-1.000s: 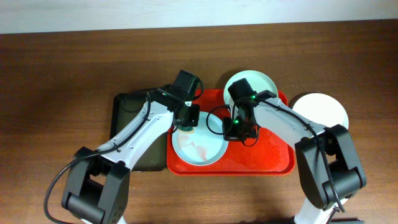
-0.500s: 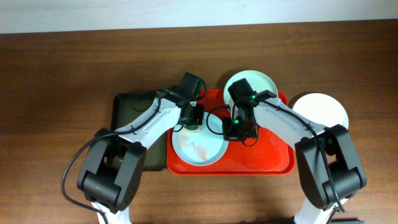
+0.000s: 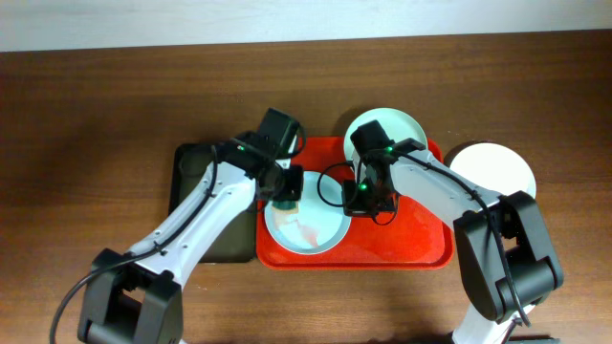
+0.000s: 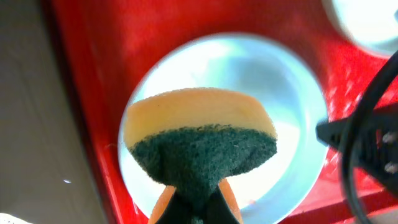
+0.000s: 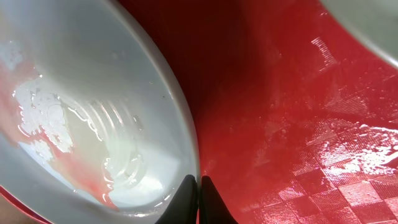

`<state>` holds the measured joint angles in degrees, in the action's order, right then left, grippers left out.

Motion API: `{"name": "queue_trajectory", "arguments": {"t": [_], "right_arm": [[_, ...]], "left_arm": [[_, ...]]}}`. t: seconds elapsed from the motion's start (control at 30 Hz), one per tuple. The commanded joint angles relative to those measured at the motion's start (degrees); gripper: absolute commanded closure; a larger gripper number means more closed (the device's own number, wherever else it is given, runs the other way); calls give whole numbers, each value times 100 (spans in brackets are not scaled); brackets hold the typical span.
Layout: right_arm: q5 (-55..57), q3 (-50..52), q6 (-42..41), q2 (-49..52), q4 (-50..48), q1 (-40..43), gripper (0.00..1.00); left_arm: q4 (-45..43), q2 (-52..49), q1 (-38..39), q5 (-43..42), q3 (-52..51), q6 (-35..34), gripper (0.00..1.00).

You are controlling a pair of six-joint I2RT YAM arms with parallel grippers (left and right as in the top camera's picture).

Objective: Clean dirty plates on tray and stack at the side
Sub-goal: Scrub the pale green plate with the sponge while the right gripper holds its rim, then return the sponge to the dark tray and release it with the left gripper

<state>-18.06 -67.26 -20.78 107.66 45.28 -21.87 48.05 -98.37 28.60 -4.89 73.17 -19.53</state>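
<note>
left fingers (image 4: 185, 214) clamped on a yellow-green sponge (image 4: 202, 146) above the smeared mint plate (image 4: 249, 68) in the left half of the red tray (image 5: 280, 124). right fingers (image 5: 186, 199) pinched on that plate's rim. a second mint plate (image 3: 384, 122) overhangs the tray's far edge, and a white plate (image 3: 497, 167) sits on the counter (image 3: 96, 115) just right of the tray.

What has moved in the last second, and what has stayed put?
The left gripper, shut on the sponge, swung a little right and then back left over the mint plate on the red tray. Nothing was picked up or released. The right gripper stayed shut at that plate's rim; the second mint plate and the white plate did not move.
</note>
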Motion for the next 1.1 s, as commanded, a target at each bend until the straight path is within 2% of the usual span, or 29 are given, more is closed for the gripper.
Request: {"name": "queue_trajectory", "arguments": {"t": [0.0, 0.07, 0.17, 0.4, 0.43, 0.5, 0.6, 0.67, 0.77, 0.87, 1.07], "right_arm": [[74, 52, 39, 50, 33, -31, 96], [74, 52, 39, 50, 33, -31, 96], [74, 52, 39, 50, 48, -31, 96], [74, 52, 39, 50, 50, -31, 96], [74, 52, 39, 50, 48, -31, 96], [76, 52, 39, 50, 52, -31, 96], [74, 52, 39, 50, 50, -31, 96], [74, 52, 39, 50, 50, -31, 96], [74, 52, 39, 50, 52, -31, 96], [76, 52, 39, 50, 50, -31, 96], [76, 52, 39, 50, 31, -31, 96]], "left_arm": [[-282, -219, 175, -507, -531, -42, 100], [-638, -352, 286, -535, -754, -85, 100], [-874, -619, 470, -1390, -822, -236, 100], [-1384, -1012, 566, -1287, -949, -509, 100], [-1440, -1060, 564, -1180, -970, -509, 100], [-1276, -1049, 501, -337, -907, -361, 100], [-450, -964, 186, 848, -295, -201, 100], [-269, -896, 63, 1106, 17, -140, 100], [-166, -872, 11, 758, 553, -142, 100], [-330, -874, 9, -70, 752, -247, 100], [-955, -1211, 76, -85, 638, -385, 100]]}}
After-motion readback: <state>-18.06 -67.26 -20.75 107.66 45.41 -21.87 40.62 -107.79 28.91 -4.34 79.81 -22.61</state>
